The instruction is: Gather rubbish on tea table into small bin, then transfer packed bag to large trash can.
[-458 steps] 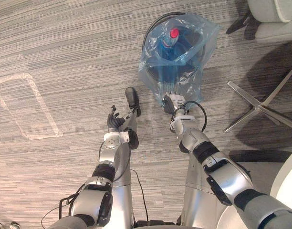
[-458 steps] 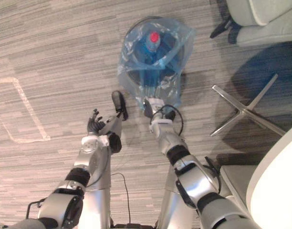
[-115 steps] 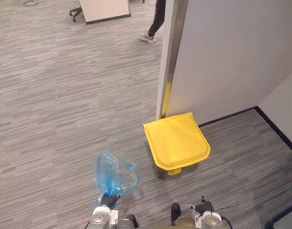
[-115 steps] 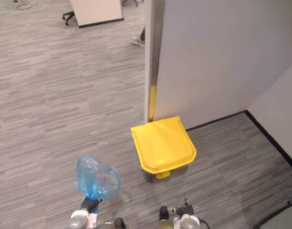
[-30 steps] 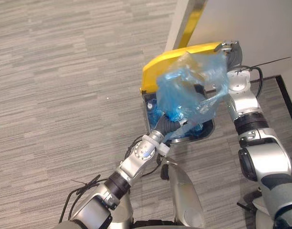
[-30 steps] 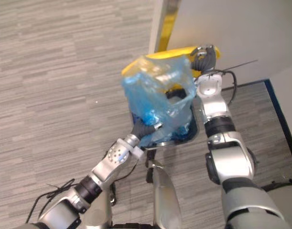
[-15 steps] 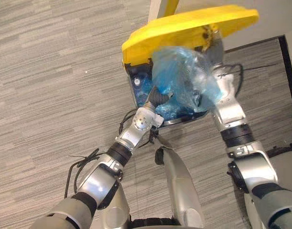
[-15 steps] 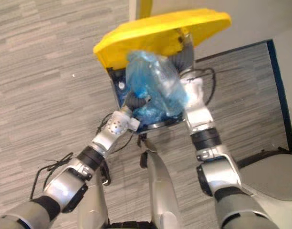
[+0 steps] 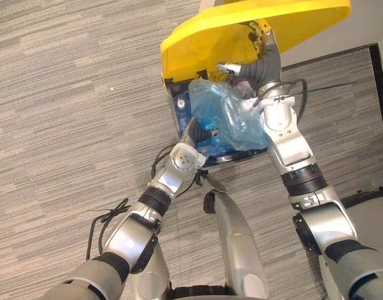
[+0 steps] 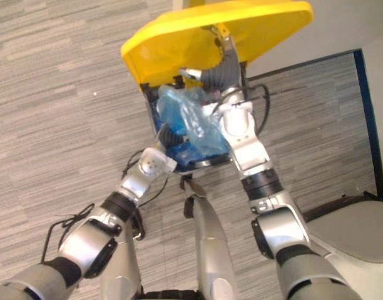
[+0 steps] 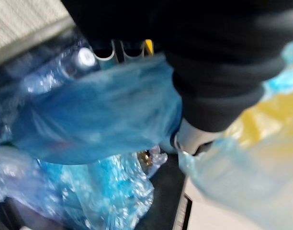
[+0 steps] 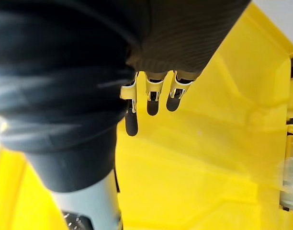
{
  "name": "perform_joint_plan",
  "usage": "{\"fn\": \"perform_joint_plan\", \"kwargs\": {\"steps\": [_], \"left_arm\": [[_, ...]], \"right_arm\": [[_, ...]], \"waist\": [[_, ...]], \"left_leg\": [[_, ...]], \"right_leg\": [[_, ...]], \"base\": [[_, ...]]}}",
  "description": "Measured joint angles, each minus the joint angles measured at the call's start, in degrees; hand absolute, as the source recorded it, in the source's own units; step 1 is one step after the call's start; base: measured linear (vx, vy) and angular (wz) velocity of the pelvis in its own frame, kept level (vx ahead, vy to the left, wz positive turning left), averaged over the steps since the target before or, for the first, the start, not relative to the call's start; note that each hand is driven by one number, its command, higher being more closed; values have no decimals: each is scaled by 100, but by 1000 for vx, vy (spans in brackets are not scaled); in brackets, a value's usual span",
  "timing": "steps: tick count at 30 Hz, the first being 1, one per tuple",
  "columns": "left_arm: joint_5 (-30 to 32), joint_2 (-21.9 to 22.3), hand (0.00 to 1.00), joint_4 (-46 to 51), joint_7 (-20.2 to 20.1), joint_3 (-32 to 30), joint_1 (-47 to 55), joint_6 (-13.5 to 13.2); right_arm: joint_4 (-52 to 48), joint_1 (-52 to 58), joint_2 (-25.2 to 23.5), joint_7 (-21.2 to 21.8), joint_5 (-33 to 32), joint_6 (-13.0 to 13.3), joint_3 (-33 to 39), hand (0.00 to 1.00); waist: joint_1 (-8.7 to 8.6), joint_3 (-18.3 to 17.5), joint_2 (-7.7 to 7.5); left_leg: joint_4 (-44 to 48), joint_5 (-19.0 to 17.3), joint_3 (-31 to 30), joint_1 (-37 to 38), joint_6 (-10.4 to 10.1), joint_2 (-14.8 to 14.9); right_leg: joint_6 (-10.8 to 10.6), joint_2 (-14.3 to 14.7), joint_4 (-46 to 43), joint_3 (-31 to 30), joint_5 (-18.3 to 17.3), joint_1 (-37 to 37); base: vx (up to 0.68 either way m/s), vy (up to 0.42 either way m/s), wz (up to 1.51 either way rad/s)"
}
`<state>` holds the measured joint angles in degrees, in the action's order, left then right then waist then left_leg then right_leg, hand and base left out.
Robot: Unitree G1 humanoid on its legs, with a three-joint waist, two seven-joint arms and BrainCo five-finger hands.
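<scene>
Carpet (image 9: 66, 125) bears one yellow bin (image 9: 198, 44) (one blue bag (image 9: 232, 122)).

The yellow lid (image 10: 179, 37) of the large trash can (image 10: 151, 105) stands raised, with the right hand (image 10: 209, 75) reaching up beneath it. The blue bag (image 10: 194, 125) lies in the can's open mouth, the left hand (image 10: 168, 135) against its near side.

left hand (image 9: 195, 132) partly buried in blue bag (image 9: 236, 122), yellow lid (image 9: 193, 44) cropped
</scene>
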<state>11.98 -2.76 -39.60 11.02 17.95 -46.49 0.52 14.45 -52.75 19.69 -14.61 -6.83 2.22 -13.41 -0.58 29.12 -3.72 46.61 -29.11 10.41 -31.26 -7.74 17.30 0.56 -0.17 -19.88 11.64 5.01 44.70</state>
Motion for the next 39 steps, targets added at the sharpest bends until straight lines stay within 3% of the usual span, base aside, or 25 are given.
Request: {"fn": "perform_joint_plan", "kwargs": {"steps": [13, 17, 20, 25, 32, 33, 34, 35, 36, 37, 38, 39], "left_arm": [[135, -353, 0, 156, -17, 218, 982, -8], [-150, -547, 0, 542, -95, 124, 1700, -141], [-672, -649, 0, 820, -233, -277, 2732, -290], [-1068, -918, 0, 746, -390, -970, 3871, -309], [-1049, -968, 0, -909, -483, -1771, 4759, -182], [-1019, -936, 0, -1045, -500, -1840, 4860, -129], [-984, -895, 0, -1089, -507, -1863, 4869, -126], [-904, -868, 0, -1177, -502, -1903, 4946, -112], [-867, -862, 0, -1232, -496, -1933, 4938, -95], [-866, -864, 0, -1235, -495, -1933, 4959, -88], [-862, -875, 0, -1230, -484, -1944, 5049, -67], [-851, -841, 0, -1221, -489, -2084, 5053, -49]], "right_arm": [[-231, 1418, -188, 310, 249, -59, -30, 0], [167, 1866, -253, 403, 523, -68, -23, 0], [778, 2527, -322, 511, 786, -148, 143, 0], [998, 3273, -383, 629, 1110, -238, 414, 0], [1363, 4336, -840, 802, 1494, -247, 632, 0], [1602, 4542, -911, 844, 1609, -248, 632, 0], [1723, 4602, -931, 857, 1630, -250, 633, 0], [2108, 4749, -1039, 894, 1841, -254, 653, 0], [2382, 5001, -1144, 908, 1971, -259, 710, 0], [2472, 5133, -1211, 908, 2024, -253, 779, 0], [2731, 5468, -1409, 904, 2067, -256, 1008, 0], [2846, 5616, -1564, 886, 2039, -225, 1309, 0]], "waist": [[192, -235, -18], [245, -338, -13], [302, -593, 20], [380, -657, 43], [380, -779, -1], [379, -877, -36], [379, -905, -13], [306, -960, -16], [250, -1003, -65], [249, -1043, -81], [252, -1207, -115], [233, -1274, -182]], "left_leg": [[-446, 179, -2, 854, -32, -213], [-758, 316, -56, 1309, -41, -320], [-1031, 382, -190, 1671, 37, -446], [-1140, 417, -257, 2064, 97, -561], [-1146, 466, -34, 2620, 164, -795], [-1268, 576, 37, 2642, 208, -806], [-1376, 671, 62, 2653, 214, -740], [-1686, 908, 134, 2697, 188, -722], [-1935, 1037, 126, 2851, 165, -720], [-2005, 1060, 124, 2894, 145, -717], [-2034, 1046, 98, 2897, 141, -713], [-2028, 1010, 91, 2917, 76, -698]], "right_leg": [[-6, -166, -9, 15, -90, -707], [-72, -228, 24, 74, -152, -1104], [-166, -351, 50, 162, -247, -1462], [-240, -466, 32, 204, -338, -1846], [-359, -623, 61, 17, -251, -2279], [-595, -639, 248, 31, -436, -2301], [-676, -658, 143, 17, -540, -2272], [-364, -753, -1070, -96, -657, -1961], [-203, -806, -2297, -249, -947, -1981], [-226, -820, -2657, -336, -1058, -2065], [-349, -843, -3094, -580, -1491, -2360], [-558, -727, -2760, -597, -1707, -2526]], "base": [[-13, -20, 6], [8, -35, 15], [-26, -26, 27], [-46, 1, 11], [-104, 61, -10], [-131, 62, -27], [-159, -19, -18], [-114, -60, -4], [-104, -101, 1], [-8, -106, 4], [-1, -171, -8], [18, -155, -9]]}}
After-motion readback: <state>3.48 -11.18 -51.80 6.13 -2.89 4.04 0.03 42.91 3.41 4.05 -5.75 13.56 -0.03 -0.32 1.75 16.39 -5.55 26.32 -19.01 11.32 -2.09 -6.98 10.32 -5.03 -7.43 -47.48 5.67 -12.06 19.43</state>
